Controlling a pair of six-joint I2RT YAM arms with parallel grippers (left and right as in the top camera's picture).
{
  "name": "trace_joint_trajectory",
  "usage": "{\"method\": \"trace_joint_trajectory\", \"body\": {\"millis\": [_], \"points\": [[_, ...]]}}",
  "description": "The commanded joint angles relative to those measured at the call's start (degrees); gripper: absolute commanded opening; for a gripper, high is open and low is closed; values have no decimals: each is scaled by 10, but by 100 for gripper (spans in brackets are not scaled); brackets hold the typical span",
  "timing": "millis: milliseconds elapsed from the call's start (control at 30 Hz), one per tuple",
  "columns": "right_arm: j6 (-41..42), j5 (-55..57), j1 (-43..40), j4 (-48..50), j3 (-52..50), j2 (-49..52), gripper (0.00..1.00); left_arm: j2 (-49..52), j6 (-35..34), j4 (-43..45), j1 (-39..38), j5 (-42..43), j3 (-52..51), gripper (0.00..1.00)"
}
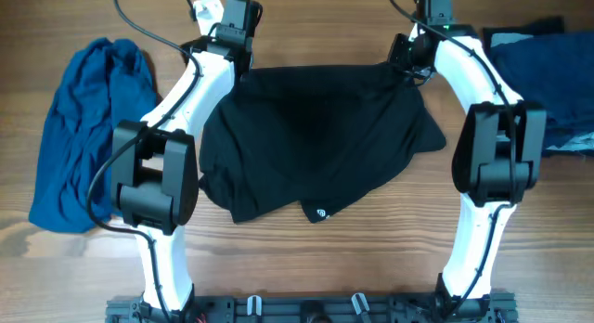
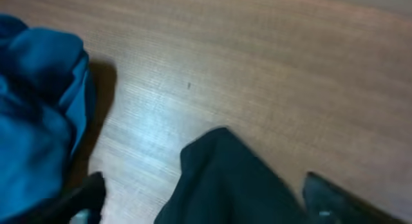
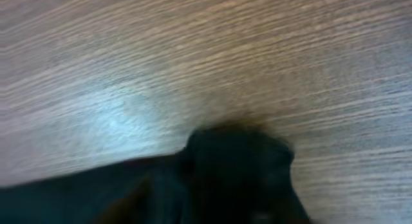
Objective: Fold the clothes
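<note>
The shirt (image 1: 316,137) lies mid-table as a rumpled, uneven slab, its white logo (image 1: 321,213) peeking out at the near hem. I judge the fold loose and lopsided, with a flap trailing off to the right.

The main risk is snagging. If either arm pulls away with cloth caught on a finger, the far edge would be dragged and the layers would slide apart. The far-right corner is bunched into a lump, so a grab there could take several layers at once. The blue garment (image 1: 88,128) sits near the left arm's outer side, where a sideways sweep could catch it. The navy garments (image 1: 543,63) lie close to the right forearm.

Both arms reach from the near rail, elbows bowed outward, forearms angling in to the shirt's far corners. The left gripper (image 2: 206,201) has its fingers (image 2: 87,195) spread wide. The shirt's corner lies on the wood between them, unpinched. The right gripper (image 1: 408,56) hangs over the far-right corner. Its view is blurred and shows mostly wood and some black cloth, so I cannot tell how its fingers stand.
</note>
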Motion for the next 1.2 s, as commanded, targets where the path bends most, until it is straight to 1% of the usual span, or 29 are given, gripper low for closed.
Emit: {"method": "trace_joint_trajectory", "body": {"millis": [0,67,133,167,200,267,333,433,500,567,700,800,933,1000,1067,1167], "points": [[-47,-52,-3,-16,23,-69,70,-36,18,-33,4,59,3,100],[-64,-63,0,-27,23,-82,72,-43,17,-59,4,109,3,94],[-79,-62,6,-44,23,-86,73,-46,15,-87,4,166,3,85],[-85,-62,9,-54,23,-86,72,-45,12,-101,4,192,3,78],[-85,-62,12,-63,22,-85,72,-43,3,-114,4,209,3,74],[-90,-62,21,-75,18,-84,70,-41,-17,-143,4,215,1,69],[-95,-62,30,-85,17,-83,70,-41,-19,-169,5,214,1,65],[-104,-62,45,-91,17,-82,70,-41,-30,-192,14,215,-6,64],[-103,-62,47,-91,17,-82,68,-41,-30,-182,21,215,-19,64],[-101,-62,48,-91,17,-82,67,-40,-30,-163,30,213,-39,66],[-102,-62,48,-93,17,-82,66,-40,-30,-103,47,213,-80,72],[-104,-62,48,-93,17,-82,66,-40,-28,-62,59,218,-102,73],[-103,-62,48,-93,17,-82,66,-34,-26,-24,63,225,-118,73],[-103,-61,47,-94,17,-82,65,-28,-7,-6,63,249,-122,73],[-103,-55,47,-95,17,-82,65,-21,1,3,63,271,-122,72],[-103,-49,47,-95,17,-82,65,-10,1,4,63,273,-122,69]]}}
